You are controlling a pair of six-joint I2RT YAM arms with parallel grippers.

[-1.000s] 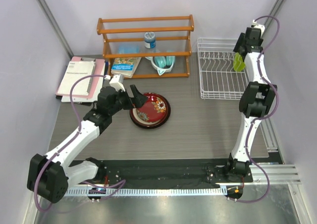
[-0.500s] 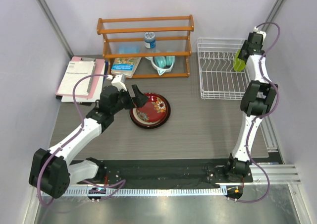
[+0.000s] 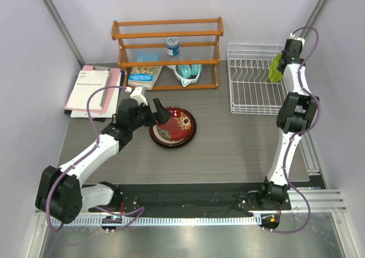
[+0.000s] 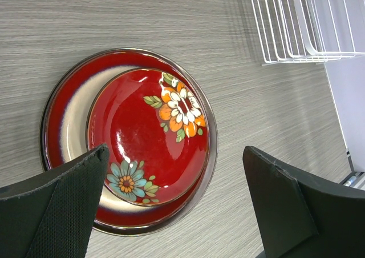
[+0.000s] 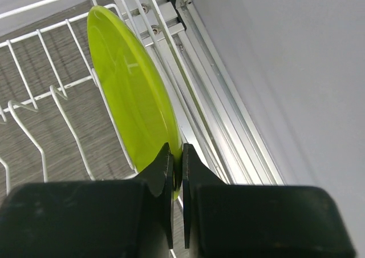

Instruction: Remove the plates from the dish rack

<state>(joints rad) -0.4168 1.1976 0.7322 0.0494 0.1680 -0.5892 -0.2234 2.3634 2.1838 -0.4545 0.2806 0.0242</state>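
Note:
A small lime green plate (image 3: 275, 68) stands on edge at the right end of the white wire dish rack (image 3: 251, 101). My right gripper (image 3: 284, 59) is shut on that plate's rim (image 5: 134, 92), the two fingers pinching its near edge (image 5: 178, 155). Left of the rack, a small patterned red plate (image 3: 178, 121) lies stacked in a larger dark red plate (image 3: 169, 140) on the table. My left gripper (image 3: 155, 111) hovers over the stack's left side, open and holding nothing. In the left wrist view its fingers (image 4: 175, 155) straddle the flowered plate (image 4: 148, 138) and the larger plate (image 4: 71, 115).
An orange wooden shelf (image 3: 168, 52) at the back holds a jar (image 3: 172, 44), a book (image 3: 144, 75) and a pale teal object (image 3: 188, 71). A pink notebook (image 3: 94, 89) lies at the far left. An aluminium rail (image 5: 228, 115) and the wall run close along the rack's right side.
My right gripper has closed on the green plate's rim. The left gripper stayed open and drifted slightly over the stacked plates.

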